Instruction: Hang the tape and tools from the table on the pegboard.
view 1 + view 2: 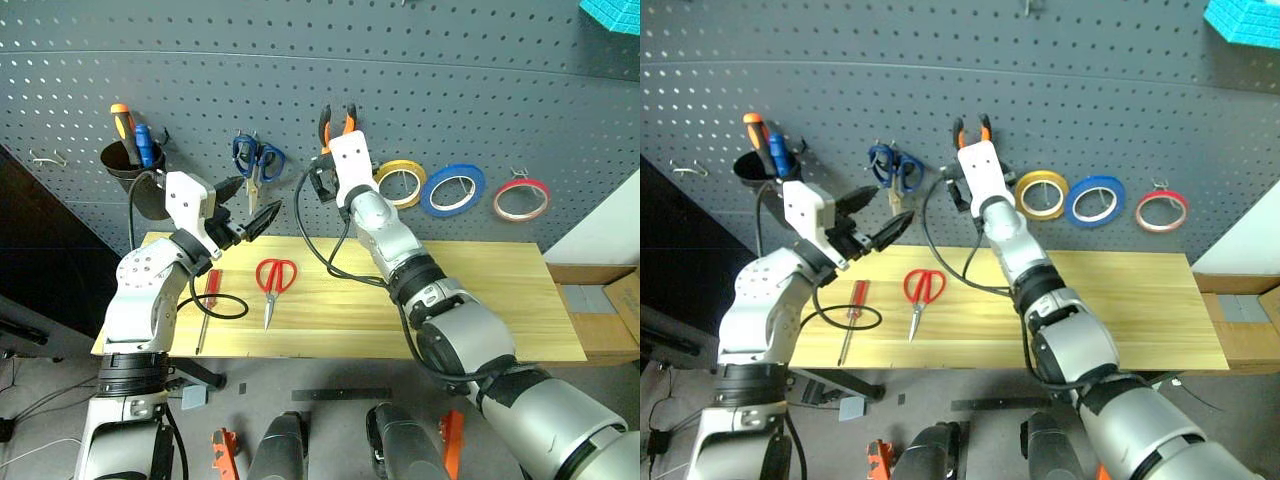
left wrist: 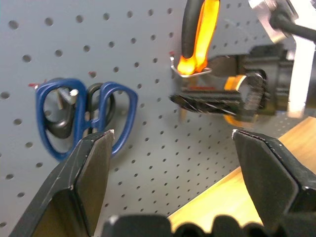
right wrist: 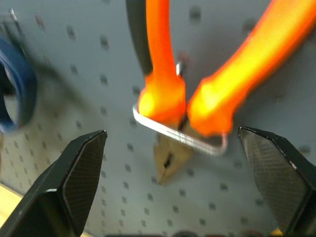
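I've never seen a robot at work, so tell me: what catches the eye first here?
The right claw stands open at the dark pegboard, just in front of the orange-handled pliers hanging in a metal hook. Right of it hang yellow, blue and red tape rings. On the wooden table below lie red scissors and a screwdriver.

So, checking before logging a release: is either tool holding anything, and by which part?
Nothing is held. Right tool stands open around the hung pliers; left tool open, empty.
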Robot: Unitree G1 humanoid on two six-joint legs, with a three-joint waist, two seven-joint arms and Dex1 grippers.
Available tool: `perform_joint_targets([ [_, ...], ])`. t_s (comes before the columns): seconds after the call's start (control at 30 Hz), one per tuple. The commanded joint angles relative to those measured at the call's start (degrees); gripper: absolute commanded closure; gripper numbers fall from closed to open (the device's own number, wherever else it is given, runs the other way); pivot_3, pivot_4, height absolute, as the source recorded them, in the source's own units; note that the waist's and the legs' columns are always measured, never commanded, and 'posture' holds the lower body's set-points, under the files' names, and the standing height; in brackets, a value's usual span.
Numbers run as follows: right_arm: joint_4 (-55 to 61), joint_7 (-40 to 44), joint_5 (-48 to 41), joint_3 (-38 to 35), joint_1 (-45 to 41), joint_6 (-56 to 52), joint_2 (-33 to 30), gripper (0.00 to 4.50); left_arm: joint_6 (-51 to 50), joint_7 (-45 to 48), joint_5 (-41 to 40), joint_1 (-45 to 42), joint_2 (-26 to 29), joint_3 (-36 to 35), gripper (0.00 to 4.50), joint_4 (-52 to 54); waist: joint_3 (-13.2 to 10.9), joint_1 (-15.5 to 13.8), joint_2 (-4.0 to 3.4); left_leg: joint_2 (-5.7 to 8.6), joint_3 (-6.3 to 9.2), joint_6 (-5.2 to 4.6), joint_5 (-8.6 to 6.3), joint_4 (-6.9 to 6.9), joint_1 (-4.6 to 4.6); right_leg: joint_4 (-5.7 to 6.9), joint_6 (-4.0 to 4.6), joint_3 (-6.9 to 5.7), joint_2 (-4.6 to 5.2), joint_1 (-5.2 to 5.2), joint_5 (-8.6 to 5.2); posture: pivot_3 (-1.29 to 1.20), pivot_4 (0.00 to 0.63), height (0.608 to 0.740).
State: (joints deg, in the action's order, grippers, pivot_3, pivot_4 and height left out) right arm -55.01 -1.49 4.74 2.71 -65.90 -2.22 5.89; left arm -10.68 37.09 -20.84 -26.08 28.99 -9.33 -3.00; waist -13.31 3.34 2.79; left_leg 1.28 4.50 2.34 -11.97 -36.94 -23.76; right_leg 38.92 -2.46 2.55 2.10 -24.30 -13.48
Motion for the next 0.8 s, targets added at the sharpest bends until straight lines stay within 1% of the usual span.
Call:
perform_joint_targets([
  [0.03, 9.8, 2.6, 0.4, 1.9, 3.8, -7.3, 0.0, 0.03, -2.0, -2.8, 0.4, 0.9, -0.2, -1.0, 0.36, 2.1, 0.0, 0.0, 0.00, -0.01, 0.00, 0.00, 0.00, 0.05, -0.02, -0.04, 0.00, -0.01, 0.00, -0.02, 0.00, 0.00, 0.166, 0.740],
  [0.17, 22.9, 8.0, 0.0, 5.0, 11.6, -18.3, -0.2, 0.03, -6.6, -6.0, 1.6, 5.4, -0.4, -0.1, 0.36, 5.0, 0.0, 0.1, -0.01, -0.04, 0.04, 0.00, -0.01, 0.12, -0.06, -0.09, 0.01, 0.01, 0.02, -0.07, -0.01, -0.01, 0.171, 0.740],
  [0.23, 30.0, 11.3, -0.5, 6.9, 15.7, -23.4, -0.7, 0.03, -10.4, -8.0, 2.3, 7.5, -0.3, 0.6, 0.36, 5.9, 0.0, 0.1, -0.01, -0.04, 0.09, -0.01, -0.01, 0.15, -0.06, -0.12, 0.01, 0.02, 0.03, -0.08, -0.01, -0.01, 0.172, 0.740],
  [0.3, 40.1, 16.0, -1.5, 10.2, 21.1, -29.7, -2.0, 0.03, -15.6, -10.2, 3.2, 10.2, -0.1, 1.1, 0.36, 6.9, 0.0, 0.0, -0.03, -0.03, 0.13, -0.01, -0.02, 0.14, -0.07, -0.11, 0.01, 0.00, 0.03, -0.08, -0.02, -0.01, 0.177, 0.740],
  [0.37, 49.4, 20.1, -2.8, 13.4, 25.7, -35.4, -3.7, 0.00, -21.3, -13.1, 4.3, 12.1, 0.0, 1.4, 0.00, 7.1, 0.0, 0.0, -0.03, -0.02, 0.15, -0.01, -0.02, 0.13, -0.06, -0.13, 0.00, -0.05, 0.02, -0.04, -0.02, -0.01, 0.179, 0.740],
  [0.47, 60.5, 25.0, -5.2, 17.4, 31.0, -43.1, -6.4, 0.00, -26.5, -15.6, 6.0, 13.6, -0.3, 2.7, 0.00, 6.8, 0.0, 0.0, -0.04, -0.03, 0.18, -0.01, -0.02, 0.07, -0.05, -0.09, -0.01, -0.08, 0.01, -0.02, -0.03, -0.01, 0.185, 0.740],
  [0.53, 65.3, 26.9, -6.2, 19.4, 32.8, -46.5, -8.0, 0.00, -29.9, -17.3, 8.1, 13.3, -0.3, 4.8, 0.00, 5.6, 0.0, 0.0, -0.03, -0.03, 0.18, -0.01, -0.01, 0.05, -0.03, -0.08, -0.01, -0.14, 0.01, 0.03, -0.03, -0.02, 0.189, 0.740],
  [0.67, 69.6, 27.5, -7.1, 20.6, 33.9, -49.9, -9.4, 0.00, -32.7, -21.5, 8.6, 10.3, -4.8, 4.7, 0.00, 1.0, 0.0, -0.1, -0.03, -0.03, 0.20, 0.00, 0.00, -0.03, 0.02, -0.10, -0.01, -0.18, 0.01, 0.12, -0.04, -0.03, 0.196, 0.740],
  [0.8, 72.3, 28.9, -8.2, 21.7, 34.0, -52.0, -11.0, 0.00, -33.0, -25.0, 12.4, 5.4, -7.7, 7.3, 0.00, -6.5, 0.0, -0.3, -0.02, -0.01, 0.21, -0.01, 0.01, -0.05, 0.02, -0.20, -0.02, -0.22, 0.01, 0.18, -0.04, -0.03, 0.200, 0.740],
])
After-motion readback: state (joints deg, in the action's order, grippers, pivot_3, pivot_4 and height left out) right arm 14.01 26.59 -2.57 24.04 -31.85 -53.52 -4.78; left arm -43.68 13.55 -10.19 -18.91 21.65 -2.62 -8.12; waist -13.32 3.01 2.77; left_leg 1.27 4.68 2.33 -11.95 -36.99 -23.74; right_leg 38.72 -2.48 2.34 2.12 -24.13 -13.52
